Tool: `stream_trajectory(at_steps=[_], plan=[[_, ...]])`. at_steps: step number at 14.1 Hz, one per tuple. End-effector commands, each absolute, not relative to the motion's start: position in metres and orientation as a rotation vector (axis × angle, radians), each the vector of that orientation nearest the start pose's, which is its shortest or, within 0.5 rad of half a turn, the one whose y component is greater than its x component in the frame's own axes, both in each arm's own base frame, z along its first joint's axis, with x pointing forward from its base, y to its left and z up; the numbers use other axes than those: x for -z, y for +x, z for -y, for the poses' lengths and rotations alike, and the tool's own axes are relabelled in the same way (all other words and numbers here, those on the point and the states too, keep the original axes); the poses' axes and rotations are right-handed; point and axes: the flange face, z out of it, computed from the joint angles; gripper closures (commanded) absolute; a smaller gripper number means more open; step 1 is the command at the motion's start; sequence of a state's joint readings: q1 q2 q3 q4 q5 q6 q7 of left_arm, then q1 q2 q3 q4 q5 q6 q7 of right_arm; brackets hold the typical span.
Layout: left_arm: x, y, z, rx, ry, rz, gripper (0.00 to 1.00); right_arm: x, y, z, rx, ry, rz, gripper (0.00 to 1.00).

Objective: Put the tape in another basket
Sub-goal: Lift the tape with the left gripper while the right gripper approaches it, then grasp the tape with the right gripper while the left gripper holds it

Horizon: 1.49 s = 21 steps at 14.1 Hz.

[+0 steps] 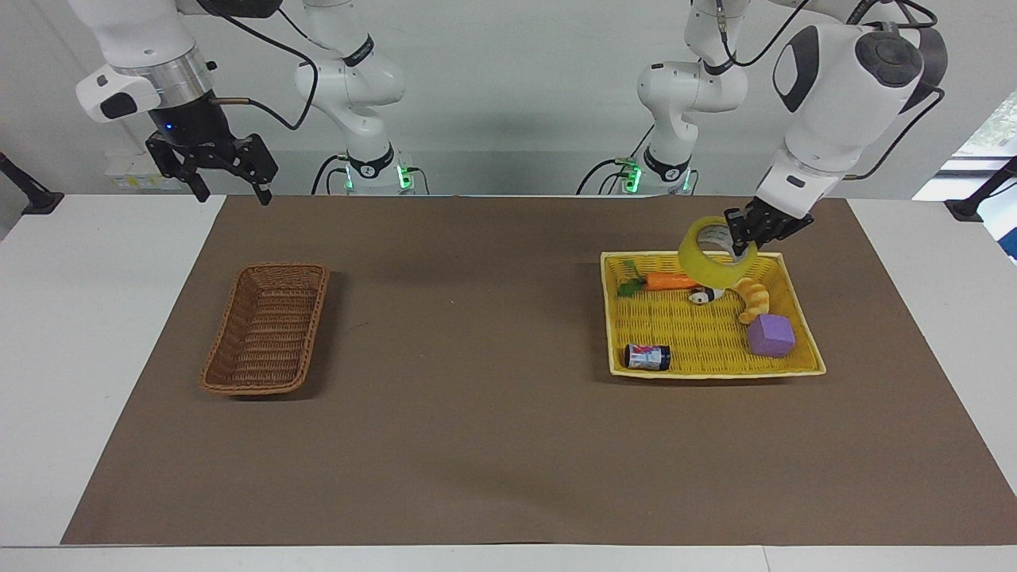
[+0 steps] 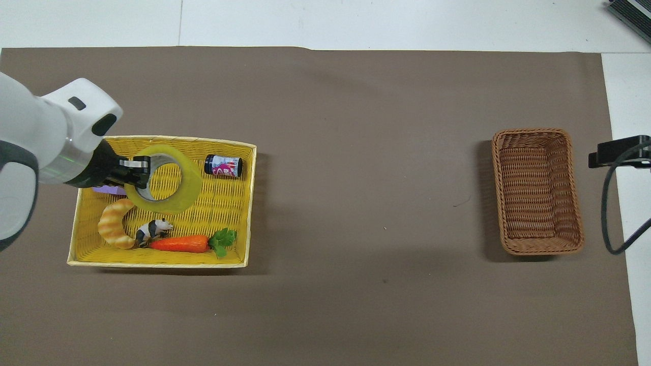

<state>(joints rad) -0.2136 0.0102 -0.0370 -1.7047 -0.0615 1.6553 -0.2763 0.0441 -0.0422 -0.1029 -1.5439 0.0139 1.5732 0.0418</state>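
The tape (image 1: 697, 259), a yellow translucent roll with a pale core, hangs in the air over the yellow tray (image 1: 715, 372). My left gripper (image 1: 743, 233) is shut on its wall, one finger inside the ring. In the overhead view the left gripper (image 2: 137, 172) and the tape (image 2: 189, 179) cover the tray's (image 2: 152, 264) middle. The brown wicker basket (image 1: 266, 330) stands empty at the right arm's end of the table and also shows in the overhead view (image 2: 536, 190). My right gripper (image 1: 230, 191) waits open, high over the table edge near that basket.
In the yellow tray lie a carrot (image 1: 671, 280), a small dark can (image 1: 647, 357), a purple block (image 1: 771, 334), a croissant (image 1: 753, 298) and a panda figure (image 1: 703, 296). A brown mat (image 1: 477, 397) covers the table between tray and basket.
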Motion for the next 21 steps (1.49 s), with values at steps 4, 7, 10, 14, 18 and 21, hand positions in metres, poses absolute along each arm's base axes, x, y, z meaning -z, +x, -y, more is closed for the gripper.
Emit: stream_trajectory(at_steps=[4,7,10,14,18,21], plan=[[-0.552,0.505,0.212,-0.124,-3.406,0.06,1.0,-0.667,0.533,-0.013,0.114,-3.072,-0.015,0.0],[-0.531,0.497,0.243,-0.023,-3.525,0.08,1.0,-0.653,0.53,-0.058,0.068,-2.944,0.045,0.0],[-0.526,0.487,0.291,0.068,-3.629,0.059,1.0,-0.638,0.527,-0.11,0.022,-2.88,0.021,0.0],[-0.519,0.469,0.329,0.081,-3.724,0.069,1.0,-0.61,0.531,-0.137,-0.02,-2.696,-0.043,0.0],[-0.53,0.457,0.361,0.181,-3.842,0.161,1.0,-0.58,0.528,-0.167,-0.032,-2.589,-0.073,0.0],[-0.535,0.448,0.379,0.213,-3.888,0.174,1.0,-0.564,0.523,-0.177,-0.038,-2.525,-0.116,0.0]])
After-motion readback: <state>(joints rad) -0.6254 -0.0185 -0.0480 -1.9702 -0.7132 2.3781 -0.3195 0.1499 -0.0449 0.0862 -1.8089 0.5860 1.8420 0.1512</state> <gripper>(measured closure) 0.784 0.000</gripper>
